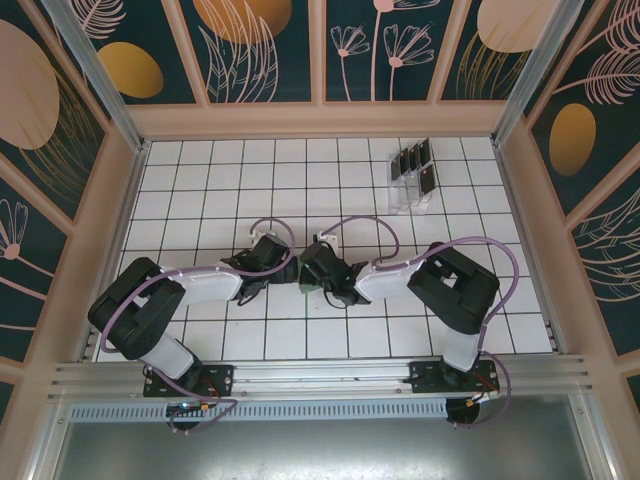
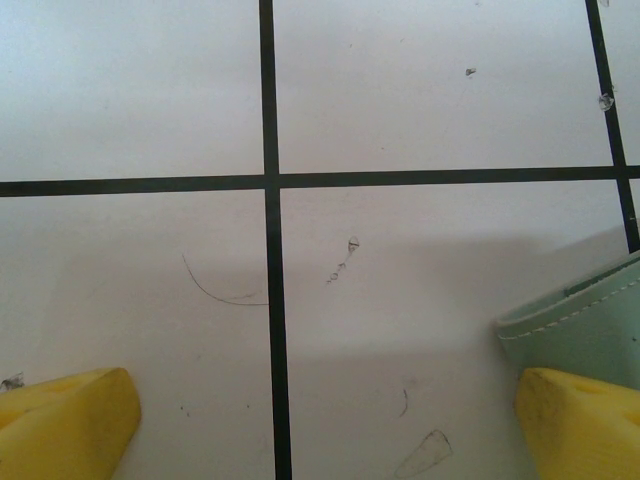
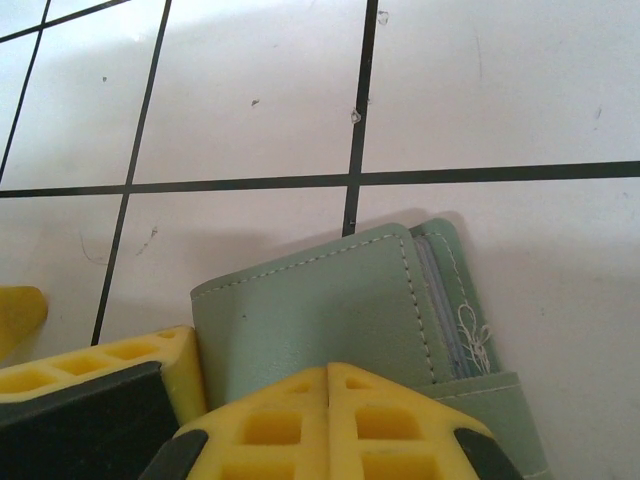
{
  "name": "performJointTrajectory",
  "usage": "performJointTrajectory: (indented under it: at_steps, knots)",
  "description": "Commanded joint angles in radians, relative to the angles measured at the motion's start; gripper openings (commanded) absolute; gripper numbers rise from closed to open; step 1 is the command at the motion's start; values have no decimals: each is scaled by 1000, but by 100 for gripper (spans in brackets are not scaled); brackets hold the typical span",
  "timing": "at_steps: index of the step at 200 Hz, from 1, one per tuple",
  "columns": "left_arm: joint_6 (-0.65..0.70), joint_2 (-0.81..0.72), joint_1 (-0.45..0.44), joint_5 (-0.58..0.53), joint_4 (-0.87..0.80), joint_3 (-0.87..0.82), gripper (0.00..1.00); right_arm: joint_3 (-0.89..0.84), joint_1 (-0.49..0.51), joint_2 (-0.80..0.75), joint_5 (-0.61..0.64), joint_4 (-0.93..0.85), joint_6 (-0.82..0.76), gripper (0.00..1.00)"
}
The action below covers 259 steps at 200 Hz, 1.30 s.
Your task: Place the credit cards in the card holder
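The card holder [image 3: 320, 310] is being kept flat and folded on the table [image 1: 200, 180], about midway between the side edges and nearer the near edge, where both arms are being held over it. The right hand [image 3: 200, 395] is being held low over the middle of the holder with its fingers narrow. Whether the holder is being pinched cannot be told, since the spot is being hidden by them. The left hand [image 2: 320, 430] is being held wide, one finger over the holder's corner, probably so that the case can be steadied from the opposite side. The credit cards [image 1: 426, 181] are being kept upright in a clear rack [image 1: 405, 195] near the far right corner, well apart, so opening the holder is judged the step in hand.
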Motion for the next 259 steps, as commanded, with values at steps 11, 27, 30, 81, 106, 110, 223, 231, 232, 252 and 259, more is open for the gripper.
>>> performJointTrajectory:
  at_steps: [11,27,30,81,106,110,223,231,232,252,259]
  knots:
    - [-15,44,-1,81,-9,-1,98,1,0,30,-160,-307,-18,14]
    - [-20,18,-2,61,-28,10,98,73,-16,-26,-167,-336,-57,27]
    - [-20,13,-2,57,-32,14,98,87,-18,-37,-168,-340,-64,29]
    - [-17,-93,1,-14,-102,68,98,158,-22,-248,-106,-407,-83,53]
    - [-8,-205,11,-80,-153,94,98,94,-24,-401,-27,-448,-63,61]
    - [-6,-226,16,-87,-159,97,99,79,-25,-430,-13,-452,-62,62]
    - [316,-505,217,-294,167,29,99,-111,-556,-1013,231,-439,-340,99]
    - [321,-513,245,-290,202,5,99,-132,-619,-994,206,-403,-373,99]
    - [322,-515,248,-289,210,2,99,-134,-626,-991,203,-399,-375,99]
    - [368,-535,316,-293,346,-93,98,-204,-752,-935,169,-296,-425,99]
    - [377,-541,345,-288,376,-123,99,-233,-785,-914,165,-255,-439,99]
